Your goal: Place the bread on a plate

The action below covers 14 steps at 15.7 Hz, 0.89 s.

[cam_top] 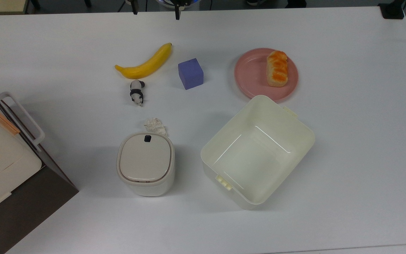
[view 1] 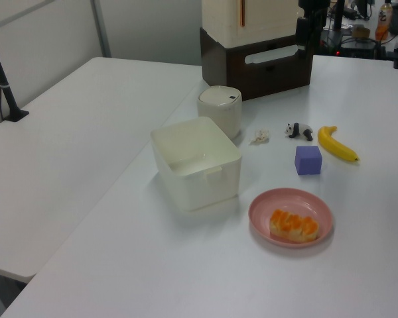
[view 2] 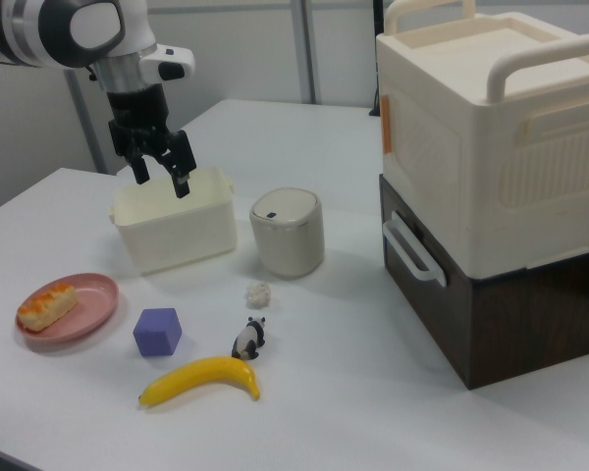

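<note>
The bread (cam_top: 277,68), a small braided loaf with an orange-brown top, lies on the pink plate (cam_top: 250,76) toward the top view's right side. It rests flat on the plate, off-centre toward one rim. In the left view the bread (view 1: 294,225) and plate (view 1: 278,202) sit near the front. In the right view the bread (view 2: 47,305) lies on the plate (view 2: 90,292) at the right view's left. My gripper (view 2: 160,178) hangs high above the table, open and holding nothing, far from the plate. Its fingertips (cam_top: 177,14) show at the top view's upper edge.
A yellow banana (cam_top: 146,64), a purple cube (cam_top: 190,73), a panda figure (cam_top: 136,92) and a crumpled paper (cam_top: 154,124) lie mid-table. A lidded bin (cam_top: 146,163) and a cream tub (cam_top: 257,151) stand nearer. A cream box on a dark cabinet (view 2: 491,167) fills one side.
</note>
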Available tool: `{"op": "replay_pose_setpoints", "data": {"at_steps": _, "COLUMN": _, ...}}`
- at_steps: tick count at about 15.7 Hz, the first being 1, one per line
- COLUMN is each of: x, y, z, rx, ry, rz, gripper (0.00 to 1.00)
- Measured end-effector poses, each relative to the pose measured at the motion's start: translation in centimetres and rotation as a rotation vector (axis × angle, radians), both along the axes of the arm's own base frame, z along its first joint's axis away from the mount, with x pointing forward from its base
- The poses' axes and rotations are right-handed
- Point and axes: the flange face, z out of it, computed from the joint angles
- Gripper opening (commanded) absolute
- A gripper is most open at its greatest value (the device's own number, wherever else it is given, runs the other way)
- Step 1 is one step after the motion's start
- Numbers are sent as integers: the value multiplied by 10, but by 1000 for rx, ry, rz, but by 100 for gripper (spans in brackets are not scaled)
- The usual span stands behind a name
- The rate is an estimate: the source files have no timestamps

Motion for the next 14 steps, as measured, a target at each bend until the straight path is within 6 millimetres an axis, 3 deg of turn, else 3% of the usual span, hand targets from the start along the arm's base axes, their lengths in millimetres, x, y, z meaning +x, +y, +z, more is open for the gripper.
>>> {"op": "replay_pose_setpoints", "data": {"at_steps": 7, "x": 3, "y": 0, "z": 6, "rx": 0, "ry": -14, "rz": 1, "gripper": 100}}
{"op": "replay_pose_setpoints", "data": {"at_steps": 14, "x": 24, "y": -3, "z": 6, "rx": 4, "ry": -26, "rz": -3, "gripper": 100}}
